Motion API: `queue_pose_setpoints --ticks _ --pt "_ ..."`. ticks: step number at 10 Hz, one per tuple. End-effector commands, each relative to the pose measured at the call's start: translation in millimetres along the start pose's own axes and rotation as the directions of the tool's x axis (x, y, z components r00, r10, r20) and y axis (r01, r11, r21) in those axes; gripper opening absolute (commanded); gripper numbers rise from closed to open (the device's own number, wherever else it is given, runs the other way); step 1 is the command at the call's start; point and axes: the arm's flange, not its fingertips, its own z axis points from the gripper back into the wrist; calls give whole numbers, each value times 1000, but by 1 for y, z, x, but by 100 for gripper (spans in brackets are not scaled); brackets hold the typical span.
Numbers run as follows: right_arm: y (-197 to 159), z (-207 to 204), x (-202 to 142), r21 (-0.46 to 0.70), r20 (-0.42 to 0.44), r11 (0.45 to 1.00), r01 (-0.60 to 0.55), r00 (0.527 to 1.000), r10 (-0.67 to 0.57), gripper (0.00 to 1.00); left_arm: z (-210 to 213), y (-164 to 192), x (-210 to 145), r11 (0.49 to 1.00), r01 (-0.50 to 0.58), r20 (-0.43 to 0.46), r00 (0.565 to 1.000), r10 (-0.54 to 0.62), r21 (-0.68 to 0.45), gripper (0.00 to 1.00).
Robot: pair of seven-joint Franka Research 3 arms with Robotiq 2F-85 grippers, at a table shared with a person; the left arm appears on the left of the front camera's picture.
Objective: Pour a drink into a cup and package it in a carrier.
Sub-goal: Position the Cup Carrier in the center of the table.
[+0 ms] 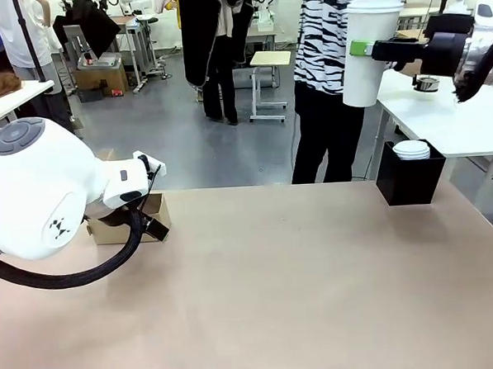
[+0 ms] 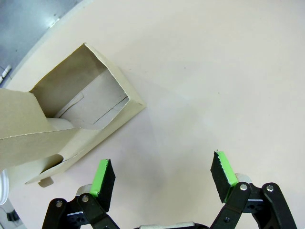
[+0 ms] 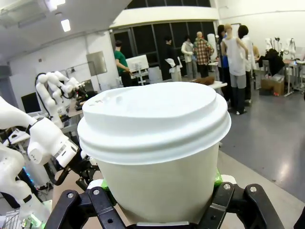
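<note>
Hanging low over the left part of the tan table [image 1: 277, 290], the left arm [image 1: 40, 191] is seen with the brown cardboard carrier [image 1: 157, 211] partly hidden behind it. In the left wrist view the left gripper [image 2: 164, 175] is shown spread wide, with nothing between its green pads [image 2: 102, 176]. Bare table is seen beneath it. The carrier [image 2: 90, 102] is found just beyond one finger, flat on the table, with an open pocket turned up and a cardboard flap raised at the picture's left edge. Further right in the front view, a person in a black-and-white striped top [image 1: 329, 31] is seen standing at the far side. A black box [image 1: 408, 184] with a stack of flat white lids [image 1: 411, 149] at its top is placed at the table's far right edge. At the upper right, the white paper cup [image 1: 363, 79], capped with its domed lid [image 1: 373, 4], is held upright in the air, well above the table, pinched around its middle by the right gripper [image 1: 363, 49]. In the right wrist view the cup [image 3: 157, 186] is seen clamped between the two fingers.
</note>
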Motion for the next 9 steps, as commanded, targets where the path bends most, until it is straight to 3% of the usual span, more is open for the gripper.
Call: queue_pose_setpoints --ticks 1,2,5,9 --pt "3 0 3 5 5 1000 -4 1000 4 80 0 0 0 1000 0 1 1000 0 -2 100" --pt "3 0 3 5 5 1000 -4 1000 4 80 0 0 0 1000 0 0 1000 0 0 100" --pt "3 0 3 5 5 1000 -4 1000 4 80 70 15 23 995 -101 -2 995 101 -29 100" --pt "3 0 3 5 5 1000 -4 1000 4 80 164 40 68 970 -241 -70 969 239 -28 100"
